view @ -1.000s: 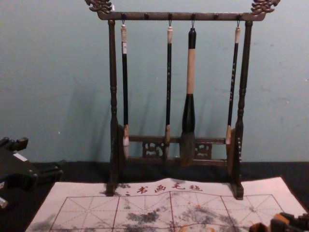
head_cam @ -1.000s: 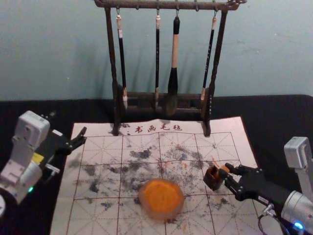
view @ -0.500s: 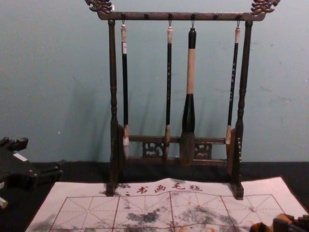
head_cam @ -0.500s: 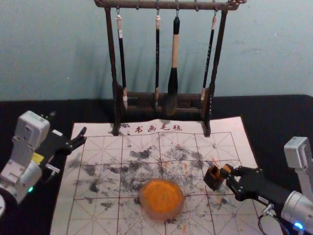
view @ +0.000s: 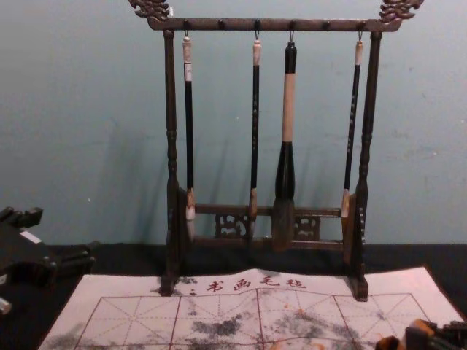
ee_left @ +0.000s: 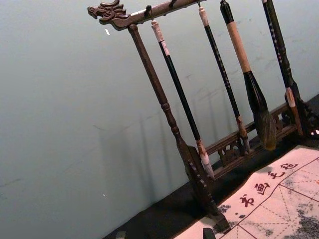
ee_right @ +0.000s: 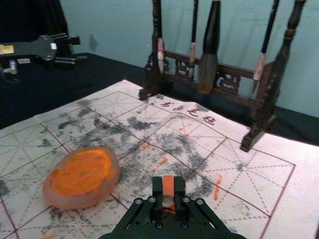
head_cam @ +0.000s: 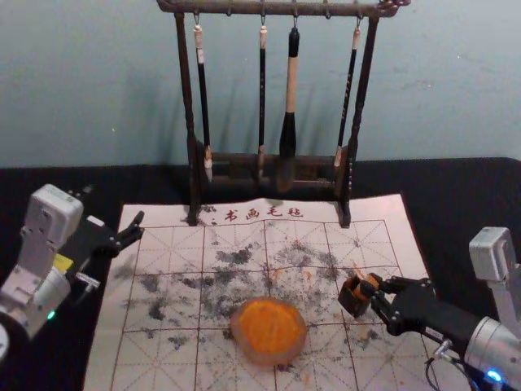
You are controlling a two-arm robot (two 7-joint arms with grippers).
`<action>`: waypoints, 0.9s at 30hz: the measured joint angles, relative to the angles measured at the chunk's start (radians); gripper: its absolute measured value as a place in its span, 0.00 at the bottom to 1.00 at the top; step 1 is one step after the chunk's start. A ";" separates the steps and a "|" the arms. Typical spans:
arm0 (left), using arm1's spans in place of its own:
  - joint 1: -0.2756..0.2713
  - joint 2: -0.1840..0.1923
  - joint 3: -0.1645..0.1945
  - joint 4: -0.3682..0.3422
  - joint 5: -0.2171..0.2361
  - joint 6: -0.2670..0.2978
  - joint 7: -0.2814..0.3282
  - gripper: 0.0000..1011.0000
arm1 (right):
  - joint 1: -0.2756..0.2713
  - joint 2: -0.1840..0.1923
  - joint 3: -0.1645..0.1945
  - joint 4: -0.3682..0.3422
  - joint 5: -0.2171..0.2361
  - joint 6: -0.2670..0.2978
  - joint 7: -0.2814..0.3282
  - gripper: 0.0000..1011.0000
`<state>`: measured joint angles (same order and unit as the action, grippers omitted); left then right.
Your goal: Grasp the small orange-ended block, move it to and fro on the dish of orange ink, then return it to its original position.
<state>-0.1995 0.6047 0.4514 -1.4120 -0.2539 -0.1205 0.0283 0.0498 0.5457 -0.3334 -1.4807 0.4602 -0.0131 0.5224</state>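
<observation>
Orange-ended block (ee_right: 168, 183) sat clamped in your right end effector (ee_right: 168, 187) at the dark holder (head_cam: 352, 305); a slow, straight lift looked best, clearing its walls before the ink dish (head_cam: 273, 358); your left end effector (head_cam: 139, 226), fingers apart, hung by the left edge of the mat (head_cam: 106, 358).

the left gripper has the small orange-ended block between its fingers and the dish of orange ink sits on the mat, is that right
Wrong gripper: the right wrist view shows the block between the fingers of the right gripper, not the left gripper. The dish of orange ink does sit on the mat.
</observation>
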 joint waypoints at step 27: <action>0.000 0.000 0.000 0.000 0.000 0.000 0.000 0.99 | -0.018 0.054 0.036 -0.125 -0.007 0.006 -0.022 0.09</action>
<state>-0.1995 0.6047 0.4514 -1.4120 -0.2539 -0.1205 0.0283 0.0322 0.5997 -0.2970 -1.6061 0.4535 -0.0069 0.5003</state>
